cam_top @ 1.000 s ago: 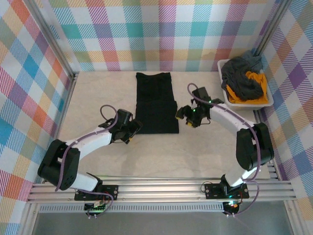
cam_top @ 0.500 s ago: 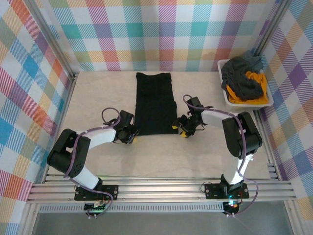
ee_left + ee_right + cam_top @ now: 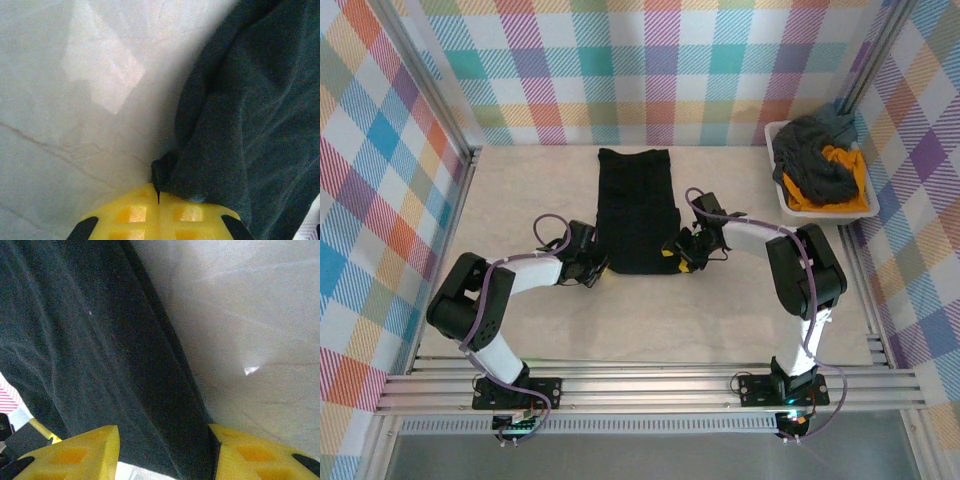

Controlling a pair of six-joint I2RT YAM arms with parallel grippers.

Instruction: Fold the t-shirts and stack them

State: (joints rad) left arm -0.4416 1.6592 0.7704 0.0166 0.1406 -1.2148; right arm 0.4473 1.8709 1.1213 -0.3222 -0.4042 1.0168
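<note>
Both grippers have closed in on the near corners of the black t-shirt point(image 3: 637, 205) since a second ago, the left one from the left and the right one from farther right, and the left jaws have snapped together in that time.

At the near left corner of the shirt, the left gripper point(image 3: 598, 266) sits low on the table point(image 3: 520, 320). In the left wrist view, the left gripper point(image 3: 159, 200) has its yellow jaws clenched with no gap, and a small tip of the black t-shirt point(image 3: 250, 115) is pinched between them. Pale table point(image 3: 75, 100) lies just to the side.

At the near right corner, the right gripper point(image 3: 674, 258) is also down at the cloth. In the right wrist view, the right gripper point(image 3: 164, 452) has its jaws apart, one yellow finger point(image 3: 80, 452) on each side, and the edge of the black t-shirt point(image 3: 75, 330) runs between them. They straddle the hem without pinching it, with bare table point(image 3: 250, 315) beside.

Beyond the grippers, the black shirt lies flat as a long narrow strip in the middle of the table, running from near to far.

At the far right, well apart from it, a white tub point(image 3: 777, 133) holds a crumpled dark grey t-shirt point(image 3: 818, 165) lying over an orange-yellow t-shirt point(image 3: 842, 197).
</note>
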